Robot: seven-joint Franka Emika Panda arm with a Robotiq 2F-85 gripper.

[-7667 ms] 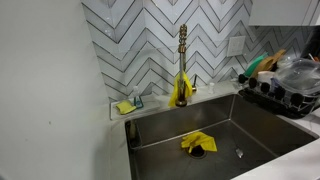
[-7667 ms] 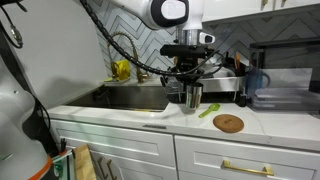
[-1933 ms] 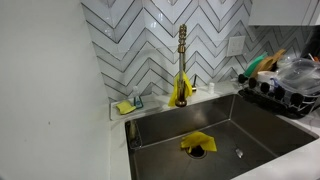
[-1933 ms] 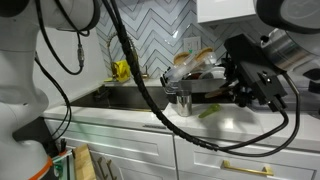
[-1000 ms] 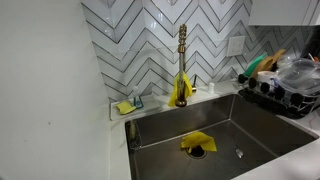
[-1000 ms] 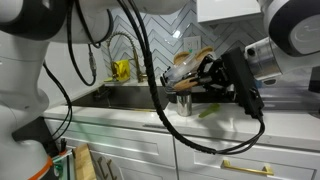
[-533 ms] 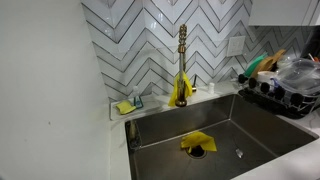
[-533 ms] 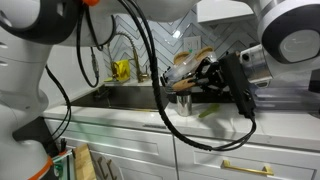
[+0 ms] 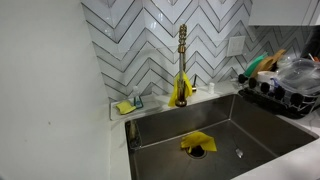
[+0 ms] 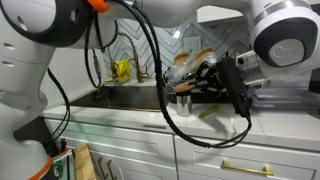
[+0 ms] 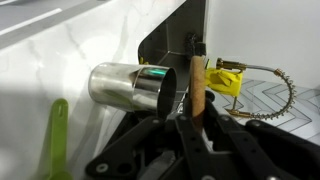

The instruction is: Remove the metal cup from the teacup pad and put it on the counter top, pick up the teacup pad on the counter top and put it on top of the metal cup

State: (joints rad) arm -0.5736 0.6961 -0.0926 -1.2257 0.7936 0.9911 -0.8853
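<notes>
In the wrist view the metal cup (image 11: 130, 88) stands on the white counter top (image 11: 60, 55) beside the sink. My gripper (image 11: 197, 118) is shut on the round wooden teacup pad (image 11: 197, 85). The pad shows edge-on, upright, just beside the cup's rim. In an exterior view the gripper (image 10: 203, 78) hangs above and slightly to the right of the cup (image 10: 184, 103) on the counter top (image 10: 135, 117). The pad itself shows there as a brown disc at the fingertips.
A green utensil (image 10: 207, 110) lies on the counter next to the cup and also shows in the wrist view (image 11: 58, 135). The steel sink (image 9: 250, 125) holds a yellow cloth (image 9: 196, 143). A gold faucet (image 9: 182, 60) and a loaded dish rack (image 9: 285, 85) stand around it.
The arm has turned the gripper, which now holds the pad above the cup. The cup has moved a little to the left, and the sink area has not changed.
</notes>
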